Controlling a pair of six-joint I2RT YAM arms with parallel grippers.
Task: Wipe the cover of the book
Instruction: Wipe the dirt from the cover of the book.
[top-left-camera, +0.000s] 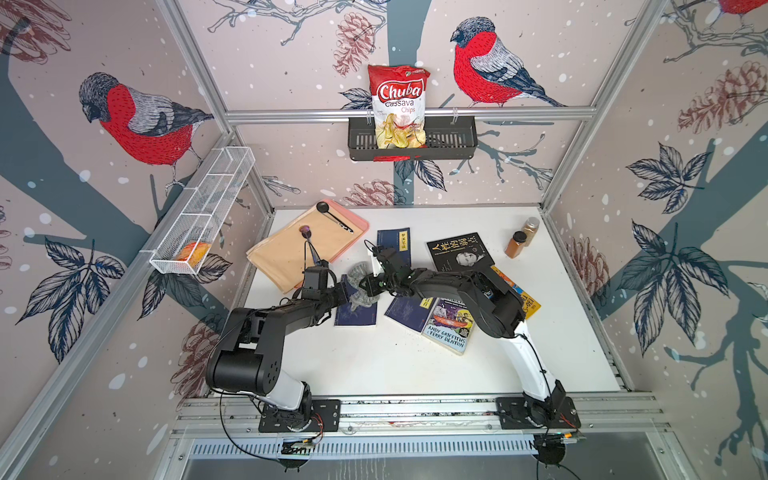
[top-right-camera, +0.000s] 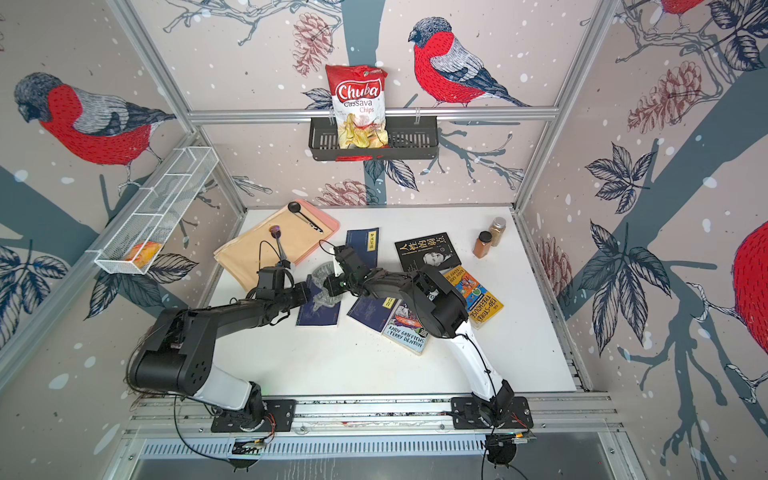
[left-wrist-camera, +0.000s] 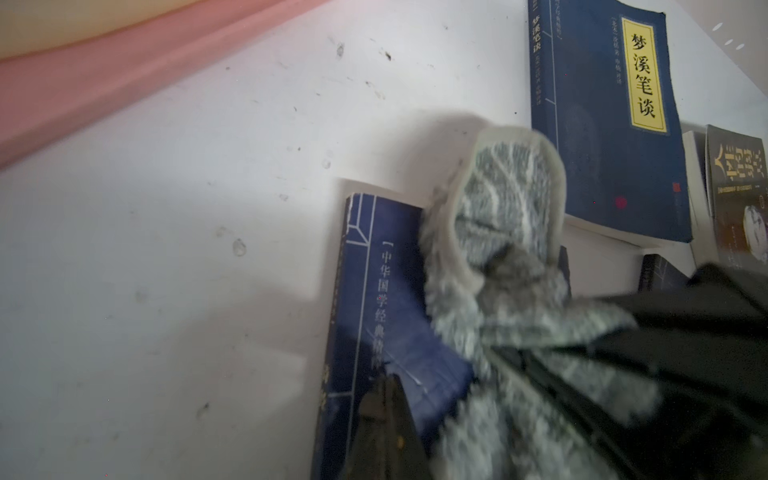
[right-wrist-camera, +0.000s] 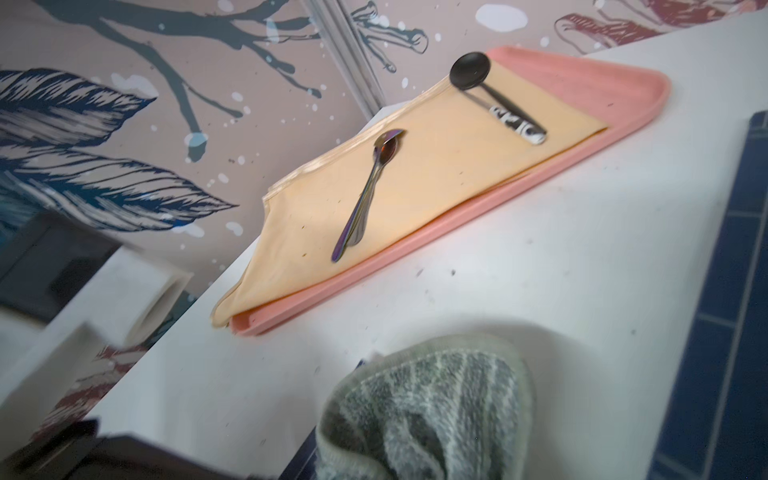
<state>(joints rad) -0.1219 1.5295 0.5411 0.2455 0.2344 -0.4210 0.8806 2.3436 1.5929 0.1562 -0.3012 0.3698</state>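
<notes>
**Fingers shut on both arms; cloth lies on the blue book**

Your right fingers (top-left-camera: 370, 286) are clamped on a grey striped cloth (top-left-camera: 358, 275). In the right wrist view the cloth bunches up directly ahead of the camera. Your left fingers (left-wrist-camera: 382, 415) are closed with nothing between them, and their tips are over the cover of the dark blue book (top-left-camera: 361, 318). You cannot tell whether they press on the cover or sit just above it.

Cloth: crumpled and draped across the book's cover. One rounded flap stands up off it at the far end. Your two arms meet over this book, one from either side.

Book: flat on the white table (top-left-camera: 374, 365), cover up, left of centre and near the pink tray (top-left-camera: 362, 224). A second blue book with a yellow label (top-left-camera: 392, 243) lies beyond it, apart from it. A third blue book (top-left-camera: 409, 311) lies to its right, partly under your right arm.

Surroundings: the tray carries a folded tan napkin (top-left-camera: 291, 253). A black spoon (top-left-camera: 332, 216) and a metallic spoon (top-left-camera: 309, 245) rest on the napkin. A black-covered book (top-left-camera: 459, 251) lies right of centre. Two spice jars (top-left-camera: 521, 237) stand upright side by side near the far right edge.
</notes>
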